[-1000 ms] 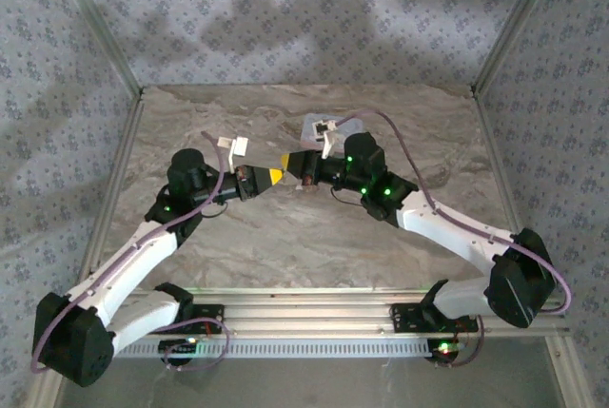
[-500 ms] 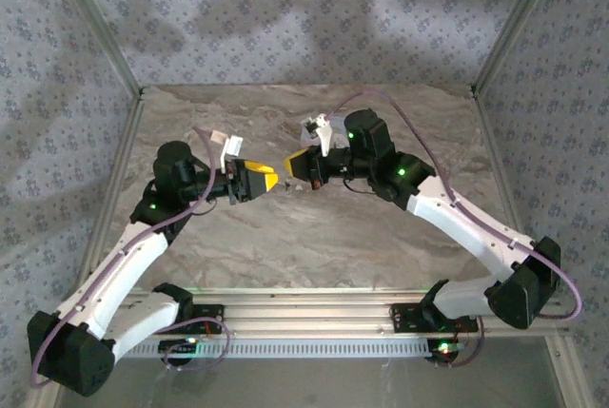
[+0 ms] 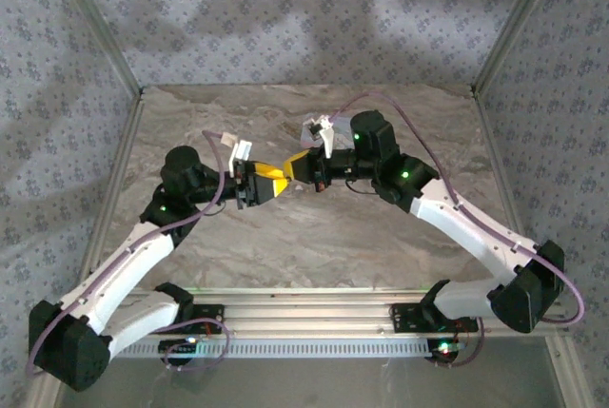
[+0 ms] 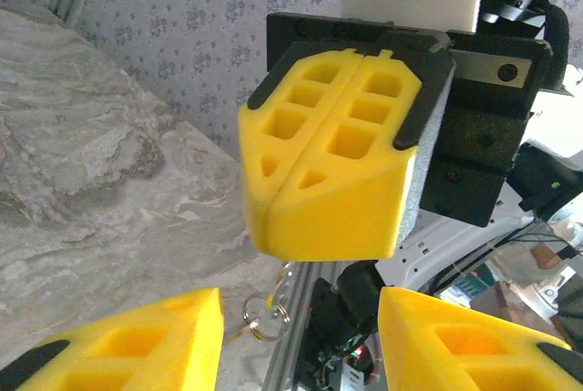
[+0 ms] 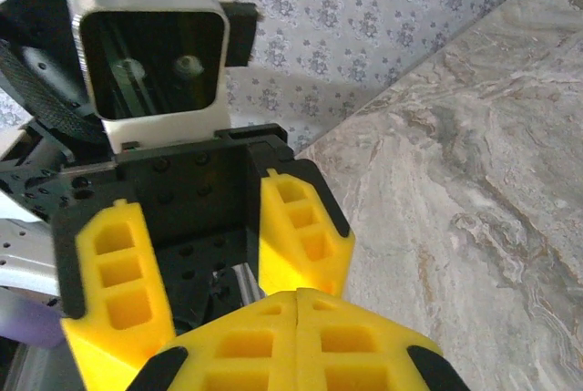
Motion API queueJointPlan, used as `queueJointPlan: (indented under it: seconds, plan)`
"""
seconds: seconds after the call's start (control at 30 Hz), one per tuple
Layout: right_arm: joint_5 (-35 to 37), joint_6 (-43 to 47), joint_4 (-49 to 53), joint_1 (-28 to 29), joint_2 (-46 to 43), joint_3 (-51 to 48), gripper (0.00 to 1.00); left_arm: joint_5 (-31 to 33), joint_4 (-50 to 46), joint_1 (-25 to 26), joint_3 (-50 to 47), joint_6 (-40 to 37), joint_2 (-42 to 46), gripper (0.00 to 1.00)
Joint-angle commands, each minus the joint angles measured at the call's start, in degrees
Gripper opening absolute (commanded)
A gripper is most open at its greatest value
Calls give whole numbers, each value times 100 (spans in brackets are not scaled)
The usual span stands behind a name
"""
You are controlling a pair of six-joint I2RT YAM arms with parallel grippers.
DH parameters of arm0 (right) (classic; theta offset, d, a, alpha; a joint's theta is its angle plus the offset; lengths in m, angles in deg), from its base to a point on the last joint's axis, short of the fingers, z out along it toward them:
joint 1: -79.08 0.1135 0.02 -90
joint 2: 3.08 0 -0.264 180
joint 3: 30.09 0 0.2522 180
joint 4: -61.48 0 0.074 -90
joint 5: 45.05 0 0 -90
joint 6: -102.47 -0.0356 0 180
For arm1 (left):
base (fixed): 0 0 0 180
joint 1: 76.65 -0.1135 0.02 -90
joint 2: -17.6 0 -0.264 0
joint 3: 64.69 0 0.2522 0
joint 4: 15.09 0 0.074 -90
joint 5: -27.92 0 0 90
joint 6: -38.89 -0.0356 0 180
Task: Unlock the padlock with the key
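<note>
Honestly, I am not managing to pick out the padlock itself. What I am seeing of the task's hardware is a small metal ring (image 4: 264, 311), hanging at about seven o'clock just under the tips of my right claw (image 4: 321, 227) in the left wrist view. Whether it leads to the key or to the padlock I cannot tell. My right claw's yellow pads are pressing flat together with no gap showing, and the ring seems to be dangling from beneath their seam, so I judge something thin is being pinched there. My left claw (image 3: 272, 180) is standing spread, its fingers (image 4: 137, 341) apart on either side below the ring. From above, the two claws are meeting nose to nose in the air over the marbled table (image 3: 285, 256), the left at roughly eight o'clock of the right, a little to the twelve o'clock side of centre. To do this step well, I am thinking the right claw should be holding dead steady. The left should be centring the dangling piece between its pads before closing, not nudging the ring into a swing or bumping pad against pad.
</note>
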Motion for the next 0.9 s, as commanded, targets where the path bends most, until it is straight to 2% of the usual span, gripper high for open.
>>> queueJointPlan:
  seconds: [0.0,0.87]
  plan:
    - [-130,-135,-279,-37,-200,-48,0,-18,418,68,-3,123,-54,47]
    - [-86,-373,-682,31,-228,-280,0,16,596,141,-34,231,-114,32]
